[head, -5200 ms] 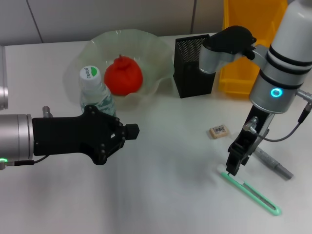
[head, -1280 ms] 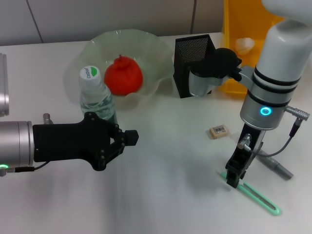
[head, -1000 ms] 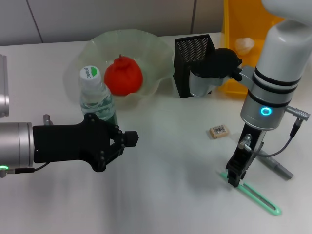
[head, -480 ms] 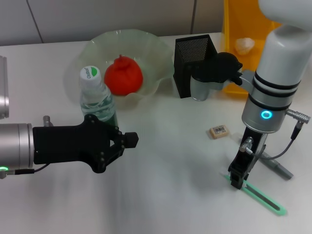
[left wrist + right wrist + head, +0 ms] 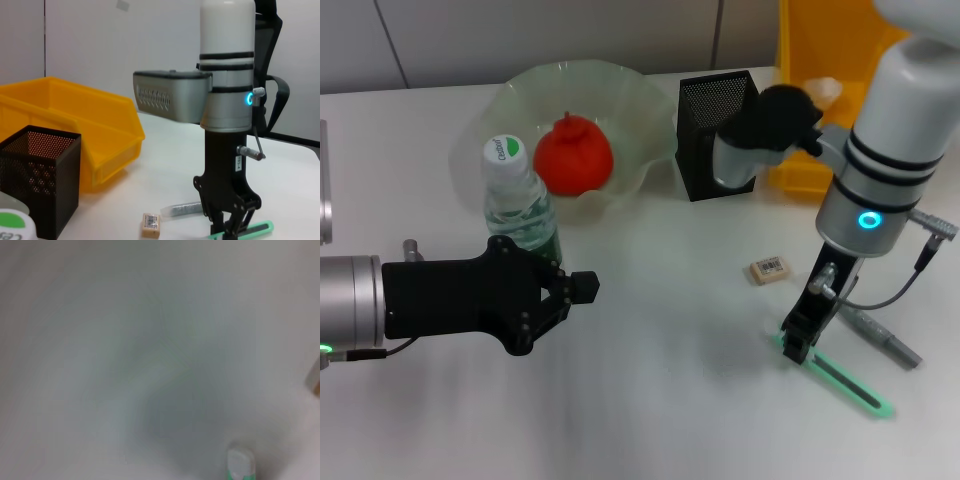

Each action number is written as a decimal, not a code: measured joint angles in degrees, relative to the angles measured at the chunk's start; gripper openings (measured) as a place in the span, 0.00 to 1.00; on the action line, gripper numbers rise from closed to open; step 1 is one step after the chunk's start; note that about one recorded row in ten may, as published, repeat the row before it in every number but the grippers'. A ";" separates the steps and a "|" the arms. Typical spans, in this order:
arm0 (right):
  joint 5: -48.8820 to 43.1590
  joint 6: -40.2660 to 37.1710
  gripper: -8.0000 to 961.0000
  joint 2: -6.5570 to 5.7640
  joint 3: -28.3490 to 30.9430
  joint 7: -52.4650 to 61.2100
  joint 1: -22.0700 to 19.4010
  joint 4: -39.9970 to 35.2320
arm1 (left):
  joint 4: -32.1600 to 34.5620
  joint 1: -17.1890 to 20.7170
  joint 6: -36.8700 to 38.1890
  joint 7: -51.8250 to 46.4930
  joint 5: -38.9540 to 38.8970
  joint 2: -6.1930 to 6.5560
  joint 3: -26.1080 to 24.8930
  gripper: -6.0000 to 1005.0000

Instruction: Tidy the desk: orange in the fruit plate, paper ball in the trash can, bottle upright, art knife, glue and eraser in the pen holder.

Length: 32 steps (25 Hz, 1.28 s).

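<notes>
Since the first picture we see the right gripper [image 5: 797, 343] drop onto the knife [image 5: 835, 376], its fingertips now at the knife's 10 o'clock end. The knife itself sits slightly turned from its earlier lie. The left gripper [image 5: 582, 287] drifts a little toward 6 o'clock.

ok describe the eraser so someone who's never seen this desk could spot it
Start at the black mesh pen holder at the back of the white desk. Nearer the robot, to its right, lies the eraser: a small tan block, unlike the long green art knife and grey glue stick nearby.
</notes>
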 joint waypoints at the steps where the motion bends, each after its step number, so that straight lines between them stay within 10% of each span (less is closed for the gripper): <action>1: 0.01 -0.48 0.19 -0.03 0.05 0.00 -0.68 -1.73 | -0.02 0.00 0.00 0.00 -0.01 0.00 -0.01 0.01; 17: 3.13 -3.30 0.19 -0.43 6.61 -3.63 -13.37 -30.57 | -0.02 0.22 0.04 -0.49 -1.43 -0.02 -0.98 0.01; 32: 9.19 14.50 0.20 -0.52 13.56 -15.16 -14.94 -33.12 | -0.03 1.48 0.09 -0.42 -3.63 0.09 -1.50 0.01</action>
